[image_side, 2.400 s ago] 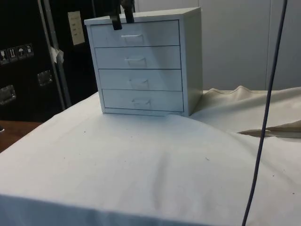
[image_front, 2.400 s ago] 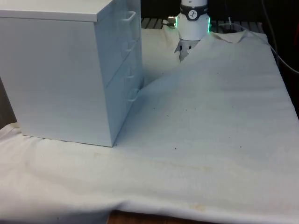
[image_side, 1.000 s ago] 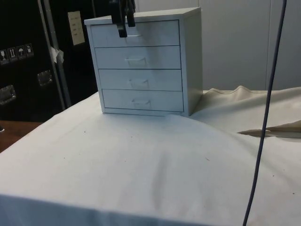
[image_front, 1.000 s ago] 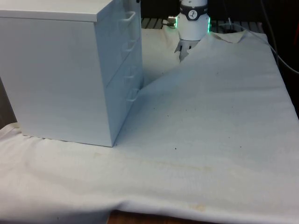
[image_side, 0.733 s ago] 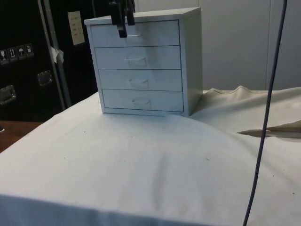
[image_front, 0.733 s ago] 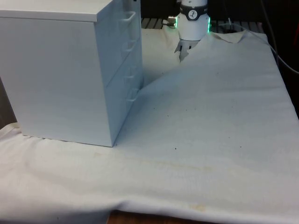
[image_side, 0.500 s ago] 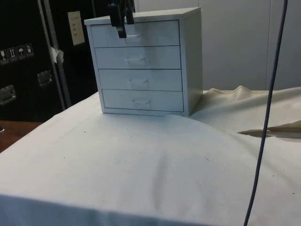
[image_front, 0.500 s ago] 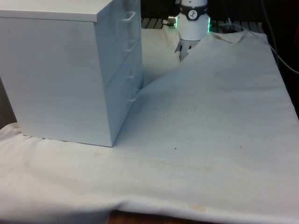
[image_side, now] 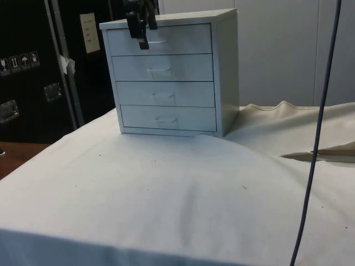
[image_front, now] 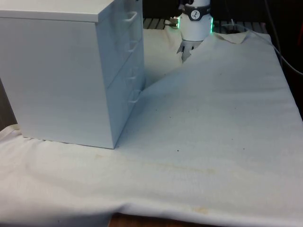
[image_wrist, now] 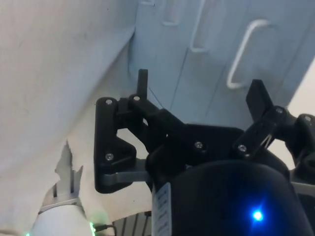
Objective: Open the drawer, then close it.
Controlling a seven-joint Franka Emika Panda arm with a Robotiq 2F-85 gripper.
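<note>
A white chest of drawers [image_front: 61, 71] stands on the cloth at the front view's left, its four drawers all shut. In the side view its fronts face the camera, and the top drawer [image_side: 183, 40] carries a small white handle [image_side: 155, 42]. My black gripper [image_side: 143, 34] hangs in front of the top drawer's upper left part, just beside that handle. In the wrist view the gripper [image_wrist: 199, 88] is open with nothing between the fingers, and the top handle [image_wrist: 243, 54] lies a little beyond the fingertips, untouched.
The robot's white base [image_front: 194, 23] stands at the far end. A dark cable [image_side: 316, 138] hangs down at the side view's right. The cloth [image_front: 213, 142] spreads wide in front of the chest, with a raised fold [image_front: 161, 80] running from the chest toward the base.
The gripper has come down from the chest's top edge to the top drawer's front and shifted slightly sideways. The drawers have not moved.
</note>
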